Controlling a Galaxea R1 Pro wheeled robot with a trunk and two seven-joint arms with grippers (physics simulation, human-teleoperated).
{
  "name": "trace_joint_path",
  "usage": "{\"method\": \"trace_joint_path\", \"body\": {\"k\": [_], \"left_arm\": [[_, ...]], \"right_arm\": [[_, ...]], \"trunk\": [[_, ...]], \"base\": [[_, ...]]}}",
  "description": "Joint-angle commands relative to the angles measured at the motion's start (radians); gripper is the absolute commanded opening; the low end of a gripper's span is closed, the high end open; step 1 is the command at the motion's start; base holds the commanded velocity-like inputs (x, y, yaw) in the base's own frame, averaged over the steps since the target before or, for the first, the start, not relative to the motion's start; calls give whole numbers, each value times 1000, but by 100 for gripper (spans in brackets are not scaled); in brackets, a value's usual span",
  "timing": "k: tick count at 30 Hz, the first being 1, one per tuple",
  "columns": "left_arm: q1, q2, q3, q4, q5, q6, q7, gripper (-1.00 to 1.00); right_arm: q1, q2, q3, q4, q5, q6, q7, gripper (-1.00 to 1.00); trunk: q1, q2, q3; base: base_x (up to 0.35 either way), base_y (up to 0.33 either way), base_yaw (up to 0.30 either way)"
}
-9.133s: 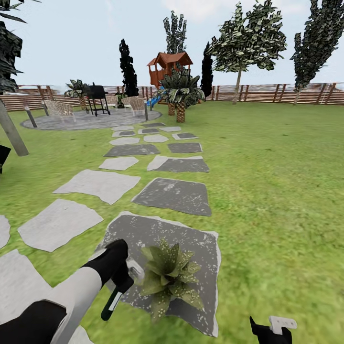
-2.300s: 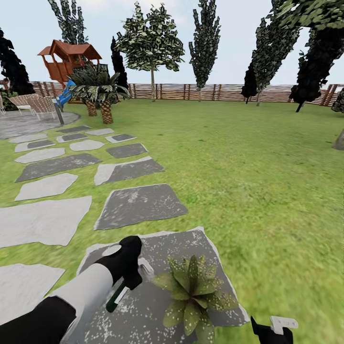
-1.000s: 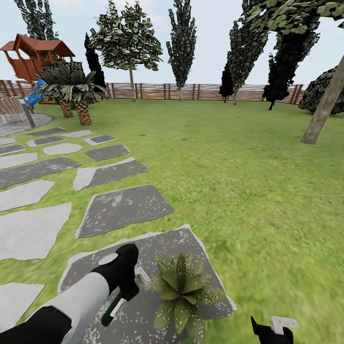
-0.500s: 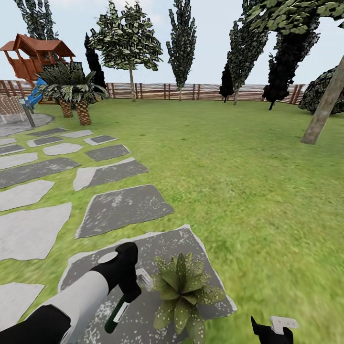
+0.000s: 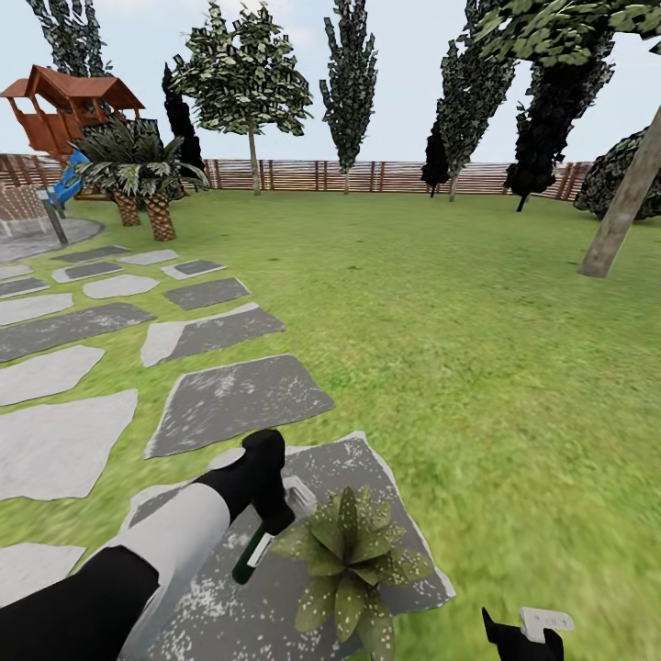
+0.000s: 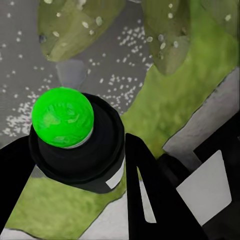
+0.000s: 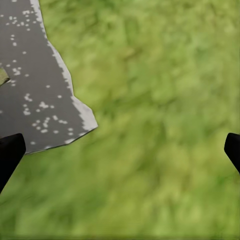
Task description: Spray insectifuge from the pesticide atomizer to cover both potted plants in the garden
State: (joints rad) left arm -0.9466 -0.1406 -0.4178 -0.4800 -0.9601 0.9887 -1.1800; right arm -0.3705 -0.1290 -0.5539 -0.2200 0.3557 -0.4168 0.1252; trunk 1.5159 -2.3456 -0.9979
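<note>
Up close, the left hand clamps the pesticide atomizer, its green dot plain.

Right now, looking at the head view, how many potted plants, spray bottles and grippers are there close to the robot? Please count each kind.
potted plant: 1
pesticide atomizer: 1
grippers: 2 (left gripper, right gripper)
Total: 4
</note>
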Motion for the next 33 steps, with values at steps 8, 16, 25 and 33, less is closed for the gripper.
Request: {"method": "trace_joint_path", "body": {"k": [8,16,25,33], "left_arm": [[9,3,-218,4,-12,6,-188,-100],[5,7,-230,-2,-11,6,-199,-100],[-1,1,-226,-3,-11,7,-196,-100],[-1,3,-228,-3,-12,7,-194,-100]], "right_arm": [[-1,0,-8,1,5,-4,7,100],[-1,0,-8,1,5,-4,6,100],[-1,0,-8,1,5,-4,6,100],[-1,0,-8,1,5,-4,7,100]], "trunk": [[0,0,-1],[0,0,-1],[0,0,-1],[0,0,-1]], "base": [[0,0,0],[0,0,0],[95,-168,192],[-109,-204,36]]}}
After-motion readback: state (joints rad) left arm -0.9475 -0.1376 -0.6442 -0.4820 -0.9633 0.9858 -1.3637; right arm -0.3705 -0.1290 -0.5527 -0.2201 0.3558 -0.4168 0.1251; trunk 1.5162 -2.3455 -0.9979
